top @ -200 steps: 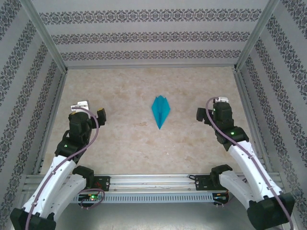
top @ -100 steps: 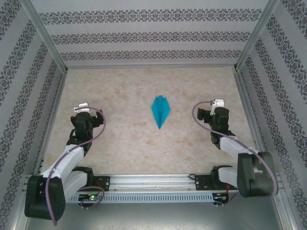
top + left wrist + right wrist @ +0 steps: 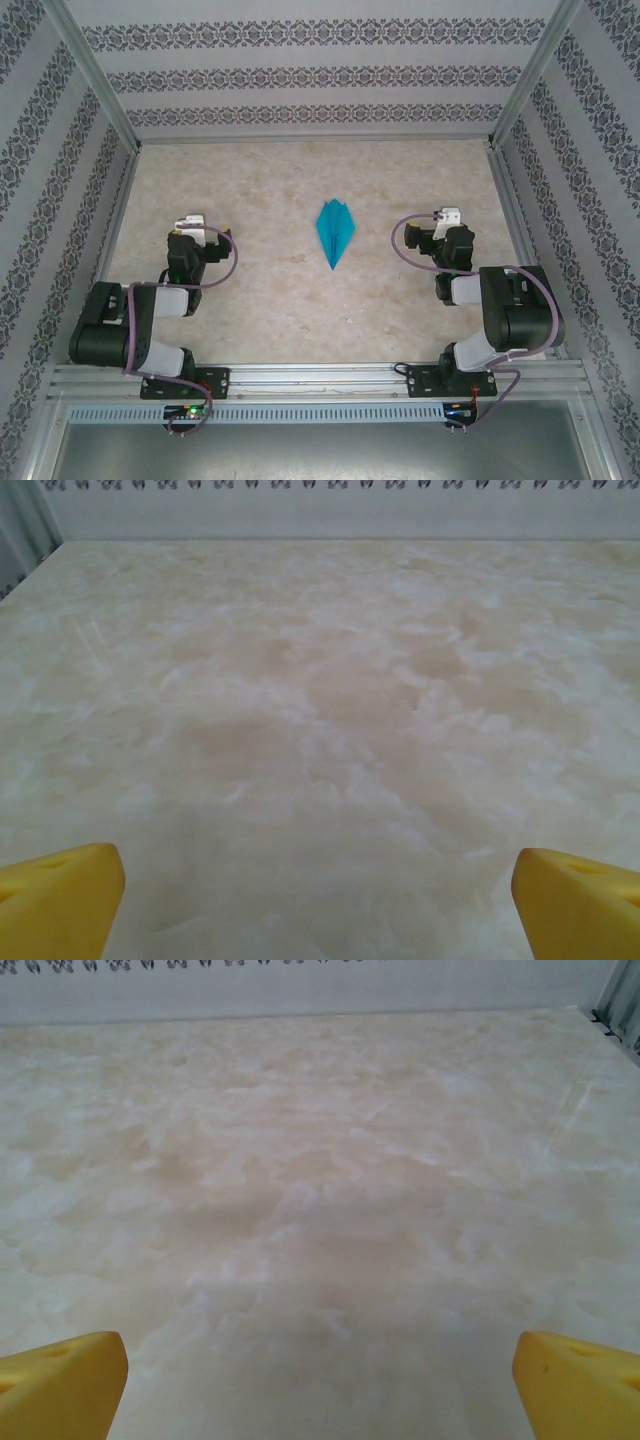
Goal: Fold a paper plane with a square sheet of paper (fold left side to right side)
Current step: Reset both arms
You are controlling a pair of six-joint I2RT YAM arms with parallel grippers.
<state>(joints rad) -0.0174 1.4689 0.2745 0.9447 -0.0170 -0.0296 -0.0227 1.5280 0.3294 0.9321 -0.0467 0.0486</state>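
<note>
The square sheet of paper lies folded into a narrow turquoise paper plane (image 3: 334,232) at the middle of the marbled table (image 3: 300,300), its pointed tip toward the near edge. My left gripper (image 3: 188,222) rests well to the plane's left and my right gripper (image 3: 446,216) well to its right, both apart from it. In the left wrist view the left gripper (image 3: 320,905) is open, its yellow fingertips (image 3: 60,900) at the bottom corners with bare table between. The right gripper (image 3: 320,1385) is open in the same way, its yellow fingertips (image 3: 580,1380) wide apart and holding nothing.
Patterned walls (image 3: 320,75) on metal posts close in the table at the back and both sides. A metal rail (image 3: 320,380) with the arm bases runs along the near edge. Both arms are folded low near their bases.
Both arms have folded back and down toward their bases, and the grippers have drawn slightly inward. The plane has not moved and both grippers stay open.
</note>
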